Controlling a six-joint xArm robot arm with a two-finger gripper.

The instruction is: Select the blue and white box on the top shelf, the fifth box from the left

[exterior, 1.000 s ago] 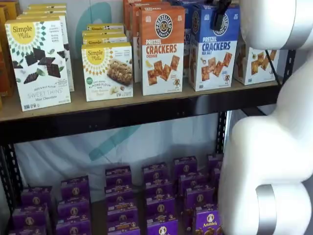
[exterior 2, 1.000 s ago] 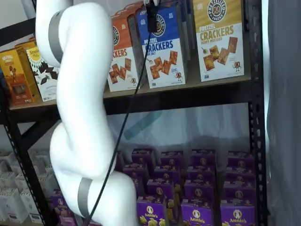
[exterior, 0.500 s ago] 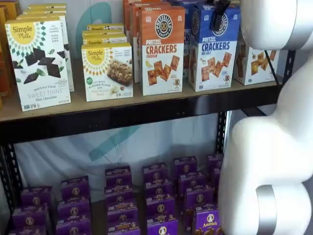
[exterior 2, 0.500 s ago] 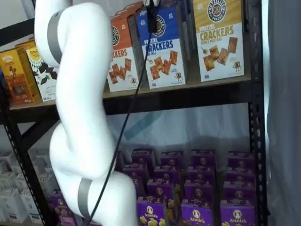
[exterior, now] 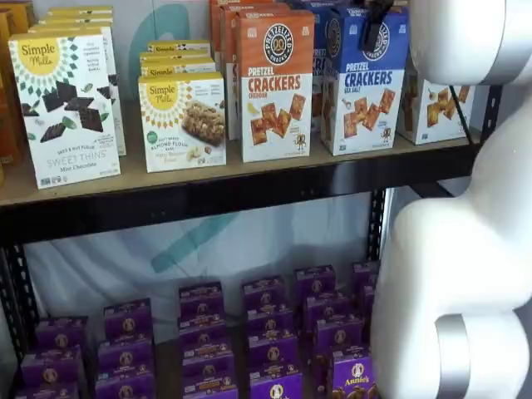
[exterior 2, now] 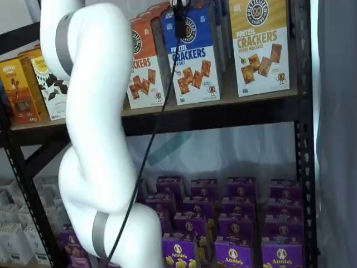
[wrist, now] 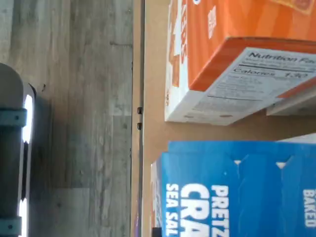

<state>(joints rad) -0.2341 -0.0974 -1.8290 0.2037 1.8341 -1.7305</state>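
One blue box [exterior: 363, 83] at top shelf [exterior: 249, 179] front edge, beside orange box [exterior: 276, 83]. Gripper [exterior: 371, 25] hangs before it; grip state indiscernible. Approach step; next, close on box.

Arm [exterior 2: 95, 139]: glossy white rounded links, grey joint bands; thin black cable [exterior 2: 146, 153]; end effector [exterior 2: 179, 22] black.

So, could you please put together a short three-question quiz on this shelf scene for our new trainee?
1. True or false: the blue and white box stands on the top shelf.
2. Which box stands directly beside it, on the side towards the Simple Mills boxes? A) orange-topped cheddar box B) purple box
3. Fill in: the gripper hangs in front of the box's ____ half.

Key: 1 true; 2 A; 3 upper.
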